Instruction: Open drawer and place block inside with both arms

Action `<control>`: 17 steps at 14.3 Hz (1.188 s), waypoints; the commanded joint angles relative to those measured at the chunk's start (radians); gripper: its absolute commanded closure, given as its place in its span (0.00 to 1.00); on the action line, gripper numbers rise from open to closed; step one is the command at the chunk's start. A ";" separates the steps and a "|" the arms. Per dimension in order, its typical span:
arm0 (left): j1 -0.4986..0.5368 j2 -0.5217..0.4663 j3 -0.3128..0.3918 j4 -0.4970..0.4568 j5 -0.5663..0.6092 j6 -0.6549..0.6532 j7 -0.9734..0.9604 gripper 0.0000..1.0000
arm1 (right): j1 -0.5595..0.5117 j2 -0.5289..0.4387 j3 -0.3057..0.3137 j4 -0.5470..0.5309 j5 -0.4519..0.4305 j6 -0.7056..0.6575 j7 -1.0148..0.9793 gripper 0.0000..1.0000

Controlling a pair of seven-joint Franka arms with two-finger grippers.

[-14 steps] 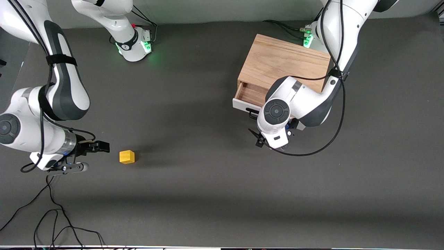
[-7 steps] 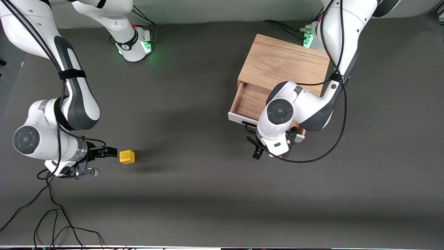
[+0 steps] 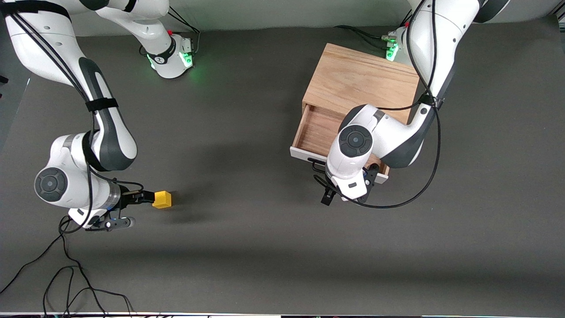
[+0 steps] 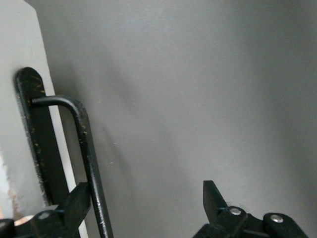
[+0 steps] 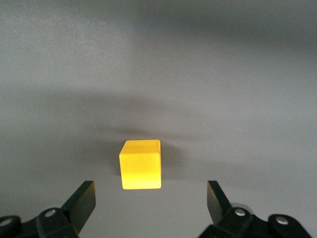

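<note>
The drawer (image 3: 315,130) of the light wooden cabinet (image 3: 362,79) stands pulled out, its wood-lined inside partly hidden by the left arm. My left gripper (image 3: 327,191) is open in front of the white panel (image 4: 17,114). In the left wrist view (image 4: 146,191) the black wire handle (image 4: 86,148) runs just inside one fingertip (image 4: 74,201). The small yellow block (image 3: 162,199) lies on the table toward the right arm's end. My right gripper (image 3: 140,196) is open and still well above the table. In the right wrist view (image 5: 150,191) the block (image 5: 141,163) sits just ahead of the fingertips.
The table is a dark grey mat (image 3: 265,247). Loose black cables (image 3: 66,274) lie on it near the front camera at the right arm's end. The two arm bases (image 3: 170,55) stand along the edge farthest from the front camera.
The drawer has slid farther out of the cabinet with the left gripper at its handle. The right gripper has come down toward the block.
</note>
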 commanded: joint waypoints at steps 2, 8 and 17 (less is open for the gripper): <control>-0.007 0.038 0.003 0.089 0.047 0.057 -0.004 0.00 | 0.012 0.024 -0.002 0.006 -0.020 0.016 0.023 0.00; 0.073 -0.057 -0.010 0.149 0.035 -0.159 0.190 0.00 | -0.002 0.061 -0.004 0.002 -0.012 0.038 0.023 0.00; 0.330 -0.349 -0.003 0.076 -0.124 -0.674 0.929 0.00 | 0.009 0.101 -0.005 -0.031 0.048 0.094 0.104 0.00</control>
